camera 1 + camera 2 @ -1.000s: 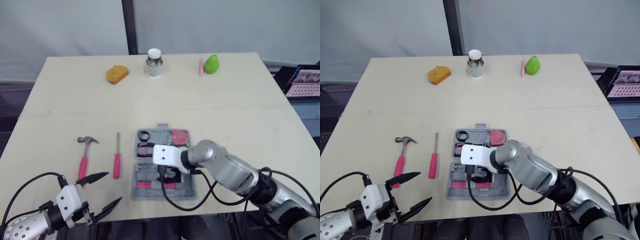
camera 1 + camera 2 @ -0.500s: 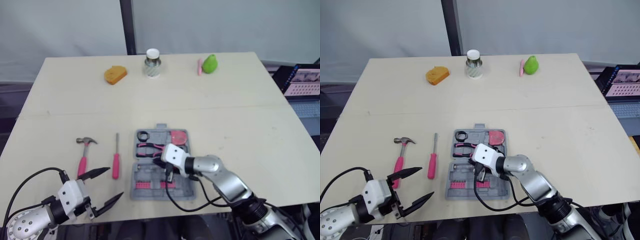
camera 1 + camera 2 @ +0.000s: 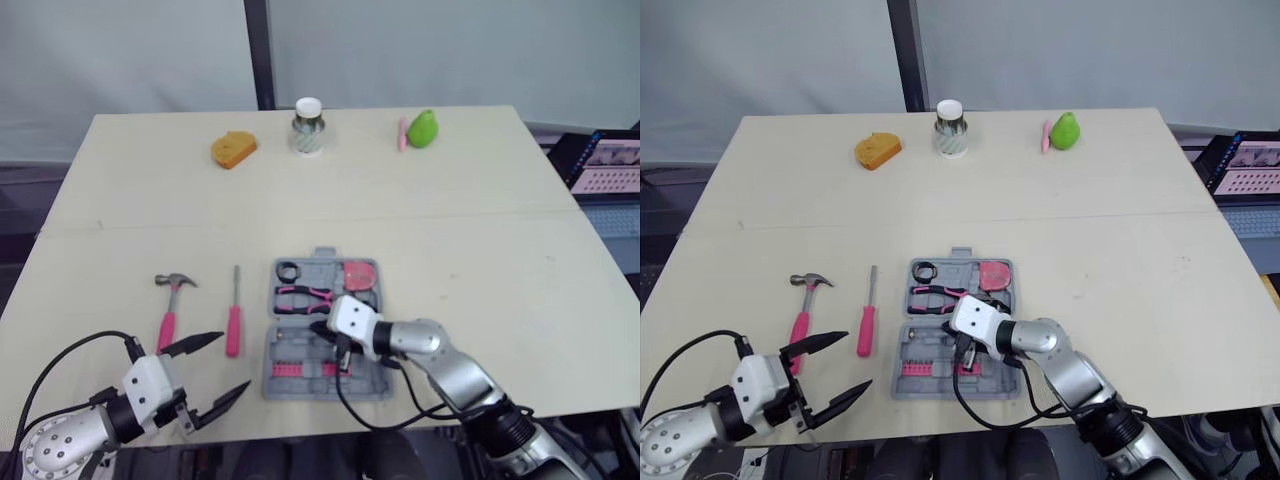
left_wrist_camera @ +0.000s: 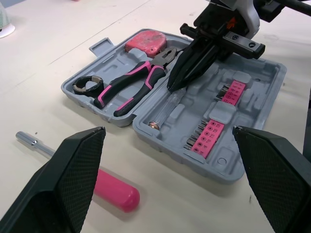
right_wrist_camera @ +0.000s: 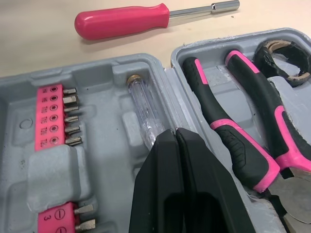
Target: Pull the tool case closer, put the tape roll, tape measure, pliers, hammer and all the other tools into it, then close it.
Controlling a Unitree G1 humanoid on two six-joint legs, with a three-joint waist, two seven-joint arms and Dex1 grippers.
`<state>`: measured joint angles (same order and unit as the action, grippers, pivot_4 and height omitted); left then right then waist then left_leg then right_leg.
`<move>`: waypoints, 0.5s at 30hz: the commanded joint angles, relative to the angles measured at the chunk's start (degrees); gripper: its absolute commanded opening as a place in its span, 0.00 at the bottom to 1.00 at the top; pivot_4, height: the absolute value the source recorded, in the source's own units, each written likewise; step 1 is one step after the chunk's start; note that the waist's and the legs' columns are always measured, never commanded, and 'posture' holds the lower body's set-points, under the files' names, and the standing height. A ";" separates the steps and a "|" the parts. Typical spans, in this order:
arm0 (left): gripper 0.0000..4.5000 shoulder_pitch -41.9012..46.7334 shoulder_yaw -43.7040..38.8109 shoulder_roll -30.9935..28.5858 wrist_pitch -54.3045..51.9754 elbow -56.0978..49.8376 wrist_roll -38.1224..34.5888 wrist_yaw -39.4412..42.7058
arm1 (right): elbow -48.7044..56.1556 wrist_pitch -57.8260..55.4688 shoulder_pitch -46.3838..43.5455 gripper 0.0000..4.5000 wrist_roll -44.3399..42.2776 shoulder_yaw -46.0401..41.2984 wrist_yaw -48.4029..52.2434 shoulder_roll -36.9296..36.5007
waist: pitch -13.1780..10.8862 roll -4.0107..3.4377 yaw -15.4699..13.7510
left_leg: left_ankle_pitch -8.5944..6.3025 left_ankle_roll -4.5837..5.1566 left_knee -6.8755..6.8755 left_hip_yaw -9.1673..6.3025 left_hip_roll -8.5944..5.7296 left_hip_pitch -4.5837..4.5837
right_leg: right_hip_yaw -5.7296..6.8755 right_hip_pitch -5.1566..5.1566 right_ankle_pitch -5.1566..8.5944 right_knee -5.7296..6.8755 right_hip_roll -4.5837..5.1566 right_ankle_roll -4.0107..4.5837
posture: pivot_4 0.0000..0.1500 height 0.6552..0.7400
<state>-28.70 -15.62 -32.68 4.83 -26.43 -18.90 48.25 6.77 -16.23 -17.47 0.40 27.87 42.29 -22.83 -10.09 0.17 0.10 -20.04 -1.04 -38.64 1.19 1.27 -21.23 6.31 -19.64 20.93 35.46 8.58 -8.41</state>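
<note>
Pliers (image 3: 305, 296) are in the case (image 3: 272, 385) now — right gripper (image 5: 175, 132) has backed off them, fingers together, empty. Hammer (image 3: 168, 318) and screwdriver (image 3: 233, 325) lie outside it, by the left gripper (image 3: 235, 362), spread wide.

The right gripper (image 5: 176, 132) covers one end of the clear tester (image 5: 144, 112). The picture's edge cuts off the head of the pliers (image 5: 241, 127) and part of the tape roll (image 5: 285, 57). Right of the table (image 3: 480, 230) a laptop (image 3: 606, 160) is cut off. The pink thing (image 3: 402, 132) beside the green fruit (image 3: 424, 127) is too small to identify.
</note>
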 commanded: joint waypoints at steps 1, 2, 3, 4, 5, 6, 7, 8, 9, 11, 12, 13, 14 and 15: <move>1.00 0.20 0.15 -0.35 -0.08 -1.58 0.04 -0.65 | -0.42 0.62 0.56 0.02 2.17 0.77 0.13 -0.47 | 0.00 0.00 0.00 | 0.00 0.00 0.00 0.00 0.00 0.00 | 0.00 0.00 0.00 0.00 0.00 0.00 | 1.00 1.00; 1.00 0.24 0.19 -0.32 -0.12 -1.63 0.08 -0.74 | -1.02 0.87 0.63 0.02 3.25 1.23 -0.09 -0.71 | 0.00 0.00 0.01 | 0.00 0.00 0.00 0.00 0.00 0.01 | 0.00 0.00 0.00 0.00 0.00 0.00 | 1.00 1.00; 1.00 0.25 0.19 -0.30 -0.13 -1.67 0.09 -0.81 | -1.51 1.30 0.67 0.02 4.32 1.73 -0.21 -1.00 | 0.01 0.01 0.03 | 0.00 0.00 0.00 0.00 0.00 0.03 | 0.00 0.01 0.00 0.00 0.00 0.00 | 1.00 1.00; 1.00 0.27 0.19 -0.29 -0.14 -1.71 0.10 -0.88 | -1.81 1.56 0.76 0.02 5.04 2.03 -0.20 -1.15 | 0.01 0.01 0.04 | 0.00 0.00 0.00 0.00 0.00 0.04 | 0.00 0.02 0.00 0.00 0.00 0.00 | 1.00 1.00; 1.00 0.29 0.16 -0.28 -0.16 -1.72 0.12 -0.96 | -2.00 1.67 0.93 0.02 5.67 2.26 -0.26 -1.23 | 0.01 0.01 0.04 | 0.00 0.00 0.01 0.00 0.00 0.05 | 0.00 0.03 0.00 0.00 0.00 0.00 | 1.00 1.00; 1.00 0.34 0.14 -0.29 -0.20 -1.72 0.14 -1.06 | -2.15 1.98 1.09 0.02 6.26 2.53 -0.22 -1.35 | 0.01 0.01 0.02 | 0.00 0.00 0.01 0.00 0.00 0.06 | 0.00 0.04 0.00 0.00 0.00 0.00 | 1.00 1.00; 1.00 0.38 0.13 -0.30 -0.22 -1.72 0.15 -1.16 | -2.31 2.29 1.25 0.02 6.71 2.76 -0.10 -1.44 | 0.02 0.02 0.01 | 0.00 0.00 0.01 0.00 0.00 0.07 | 0.00 0.05 0.00 0.00 0.00 0.00 | 1.00 1.00; 1.00 0.42 0.13 -0.32 -0.28 -1.73 0.15 -1.24 | -2.51 2.66 1.43 0.02 7.25 3.01 -0.08 -1.52 | 0.03 0.03 0.01 | 0.00 0.00 0.00 0.00 0.00 0.08 | 0.00 0.05 0.00 0.00 0.00 0.00 | 1.00 1.00; 1.00 0.40 0.12 -0.32 -0.31 -1.78 0.14 -1.29 | -2.64 2.95 1.60 0.02 7.86 3.30 -0.04 -1.66 | 0.04 0.05 0.00 | 0.00 0.00 0.00 0.00 0.00 0.09 | 0.00 0.08 0.00 0.00 0.00 0.00 | 1.00 1.00; 1.00 0.39 0.08 -0.36 -0.37 -1.78 0.10 -1.34 | -3.23 3.16 1.85 0.02 9.42 4.01 -0.11 -1.96 | 0.06 0.07 -0.01 | 0.00 0.00 0.00 0.00 0.00 0.10 | 0.00 0.09 0.00 0.00 0.00 0.00 | 1.00 1.00; 1.00 0.38 0.08 -0.40 -0.37 -1.74 0.09 -1.35 | -3.62 3.31 1.86 0.02 10.25 4.34 -0.19 -2.06 | 0.07 0.08 -0.01 | 0.00 0.00 0.01 -0.01 0.00 0.11 | 0.00 0.09 0.00 0.00 0.00 0.00 | 1.00 1.00; 1.00 0.40 0.06 -0.44 -0.36 -1.69 0.06 -1.35 | -3.94 3.28 1.86 0.02 10.85 4.55 -0.22 -2.08 | 0.09 0.09 -0.01 | 0.00 0.00 0.01 0.00 0.00 0.12 | 0.00 0.09 0.00 0.00 0.00 0.00 | 1.00 1.00; 1.00 0.43 0.06 -0.47 -0.37 -1.65 0.04 -1.37 | -4.22 2.94 1.87 0.02 11.26 4.68 -0.21 -2.00 | 0.10 0.10 -0.01 | 0.00 0.00 0.01 0.00 0.00 0.13 | 0.00 0.10 0.00 0.00 0.00 0.00 | 1.00 1.00; 1.00 0.49 0.09 -0.49 -0.38 -1.60 0.04 -1.37 | -4.50 2.32 1.88 0.02 11.63 4.79 -0.16 -1.90 | 0.12 0.12 0.00 | 0.00 0.00 0.01 0.00 0.00 0.13 | 0.00 0.11 0.00 0.00 0.00 0.00 | 1.00 1.00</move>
<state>-28.06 -15.19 -32.68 4.19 -26.45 -18.71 47.11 6.30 -11.29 -17.43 9.31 30.96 42.06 -23.64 -9.97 0.28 0.10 -20.04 -1.04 -38.64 1.18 1.27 -21.08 6.31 -19.53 20.93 35.46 8.58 -8.41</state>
